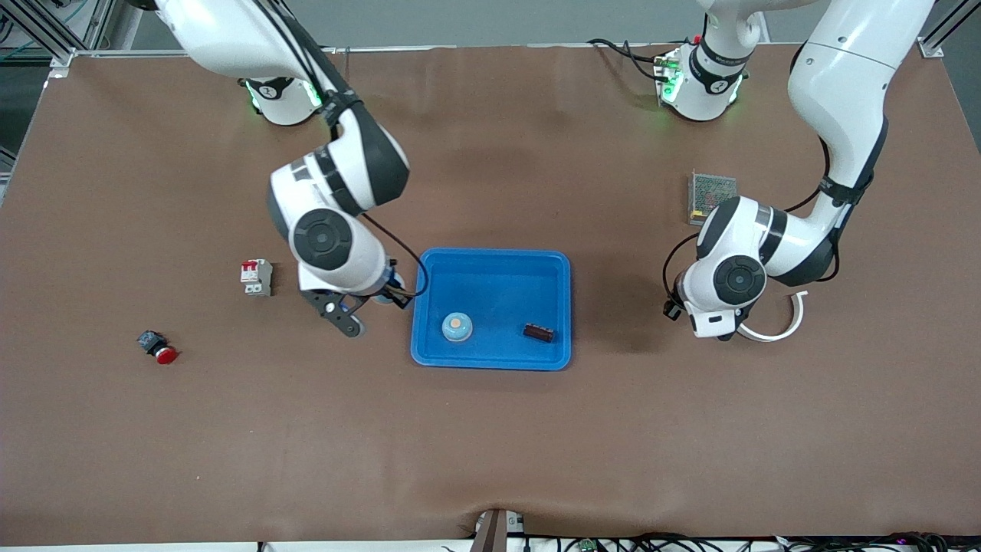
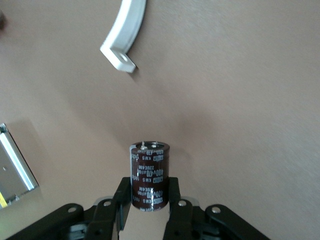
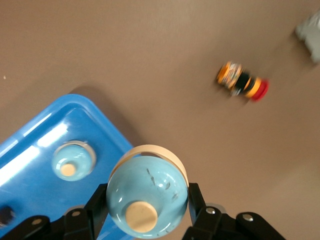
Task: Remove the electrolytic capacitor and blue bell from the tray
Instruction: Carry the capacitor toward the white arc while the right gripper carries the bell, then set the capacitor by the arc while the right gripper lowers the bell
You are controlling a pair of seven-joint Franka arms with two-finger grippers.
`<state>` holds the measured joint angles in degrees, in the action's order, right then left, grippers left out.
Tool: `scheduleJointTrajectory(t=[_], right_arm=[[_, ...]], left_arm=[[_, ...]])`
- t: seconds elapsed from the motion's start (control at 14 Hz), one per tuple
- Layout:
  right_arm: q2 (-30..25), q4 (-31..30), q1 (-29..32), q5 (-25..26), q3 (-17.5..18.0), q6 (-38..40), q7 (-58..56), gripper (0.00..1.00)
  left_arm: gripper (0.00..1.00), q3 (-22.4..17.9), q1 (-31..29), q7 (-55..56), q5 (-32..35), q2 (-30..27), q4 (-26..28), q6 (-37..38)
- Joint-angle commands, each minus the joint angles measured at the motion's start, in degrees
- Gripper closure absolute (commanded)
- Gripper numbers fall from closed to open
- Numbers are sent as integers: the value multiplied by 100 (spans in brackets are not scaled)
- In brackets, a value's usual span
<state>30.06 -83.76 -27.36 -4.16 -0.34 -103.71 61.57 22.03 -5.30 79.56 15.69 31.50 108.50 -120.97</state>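
My right gripper (image 3: 147, 200) is shut on a light-blue bell (image 3: 147, 192) with a cream button, just outside the blue tray (image 3: 30, 130), over the table at the tray's edge toward the right arm's end. In the front view this gripper (image 1: 383, 297) is beside the tray (image 1: 490, 253). A second light-blue bell (image 1: 457, 326) and a dark capacitor (image 1: 539, 332) lie in the tray. My left gripper (image 2: 148, 192) is shut on a dark brown capacitor (image 2: 149, 175), held over bare table off the tray toward the left arm's end; the hand (image 1: 720, 287) hides it in the front view.
A white curved strip (image 1: 782, 326) lies on the table under the left hand. A metal mesh box (image 1: 711, 195) lies farther from the camera. A red-and-white breaker (image 1: 255, 277) and a red push button (image 1: 157, 346) lie toward the right arm's end.
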Motion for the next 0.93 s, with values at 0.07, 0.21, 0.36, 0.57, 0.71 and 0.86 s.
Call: scheduleJointTrajectory(t=[0.07,0.21,0.36,0.57,0.71,0.86], right_arm=[[-281,-105,389,563,86,499,-2072,100],[-421,-105,573,635,78,685,-3198,100],[-597,-140,784,828,78,834,-4280,100],[-1001,-437,1205,1031,86,932,-5503,100],[-1335,-736,1513,1083,78,923,-6267,100],[-1616,-1018,1900,1145,86,844,-7023,100]], left_arm=[[96,21,-138,-37,145,14,338,-611],[59,30,-208,-37,145,14,321,-639],[0,30,-208,-37,145,-12,303,-639],[0,39,-200,-3,145,-143,268,-604],[0,74,-199,59,136,-214,189,-577],[0,91,-147,164,66,-232,58,-577]])
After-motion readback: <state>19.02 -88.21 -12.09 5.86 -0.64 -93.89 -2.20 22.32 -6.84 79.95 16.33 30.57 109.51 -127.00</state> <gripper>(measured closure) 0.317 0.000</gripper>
